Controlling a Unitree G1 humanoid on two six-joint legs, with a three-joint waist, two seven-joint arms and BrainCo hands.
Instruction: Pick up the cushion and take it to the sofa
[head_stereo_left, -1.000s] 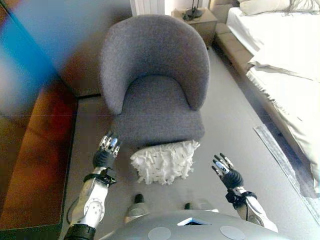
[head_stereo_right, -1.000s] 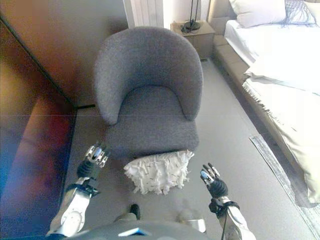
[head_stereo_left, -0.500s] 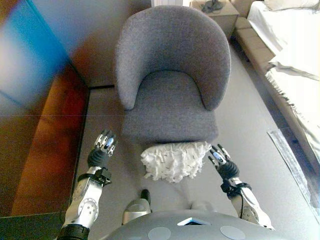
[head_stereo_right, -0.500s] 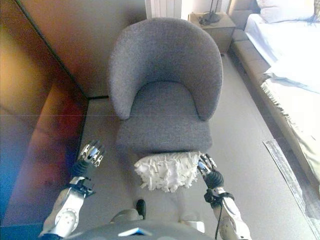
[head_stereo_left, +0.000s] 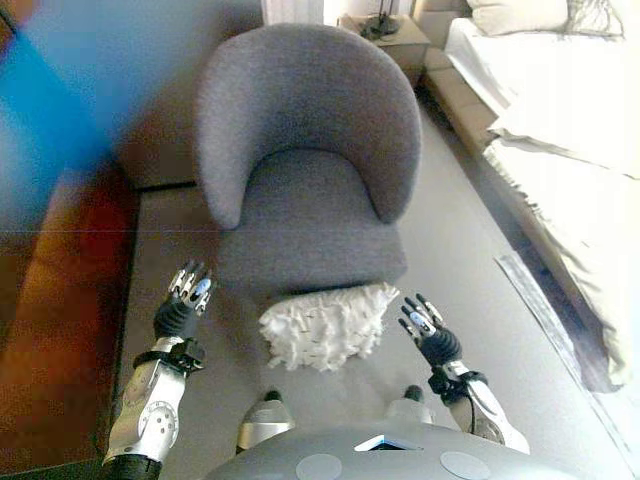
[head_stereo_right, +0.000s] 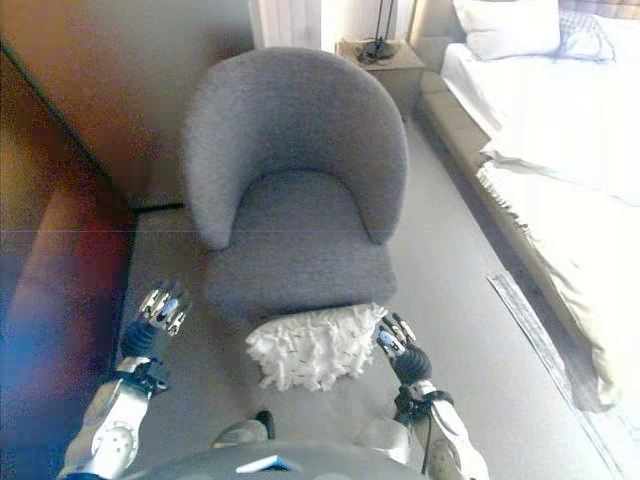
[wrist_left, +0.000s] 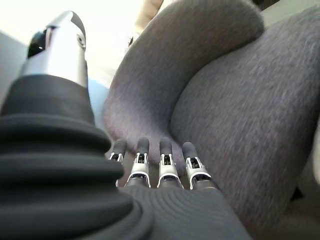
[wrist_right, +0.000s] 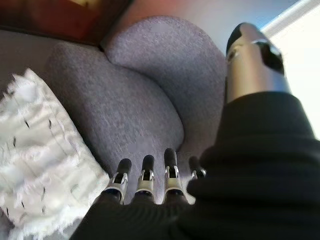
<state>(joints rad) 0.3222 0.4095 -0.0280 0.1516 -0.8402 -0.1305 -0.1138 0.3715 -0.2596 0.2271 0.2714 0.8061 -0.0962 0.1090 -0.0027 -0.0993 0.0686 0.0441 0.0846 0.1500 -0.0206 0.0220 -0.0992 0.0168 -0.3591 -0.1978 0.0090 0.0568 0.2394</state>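
Note:
A white shaggy cushion (head_stereo_left: 322, 325) lies on the grey floor, leaning against the front of a grey tub-shaped sofa chair (head_stereo_left: 305, 160). It also shows in the right wrist view (wrist_right: 40, 160). My left hand (head_stereo_left: 183, 303) is open, held above the floor a hand's width left of the cushion. My right hand (head_stereo_left: 427, 335) is open just right of the cushion's right end, close to it but apart from it. Both hands are empty. The chair fills the left wrist view (wrist_left: 235, 115) past my straight fingers (wrist_left: 165, 160).
A dark wooden cabinet (head_stereo_left: 50, 290) runs along the left side. A bed with white bedding (head_stereo_left: 570, 130) stands at the right, with a nightstand and lamp (head_stereo_left: 385, 30) behind the chair. A grey rug edge (head_stereo_left: 545, 310) lies by the bed.
The camera has shifted, so the whole scene moved in view. My right hand sits about as close to the cushion's right end as half a second ago. The cushion has not moved.

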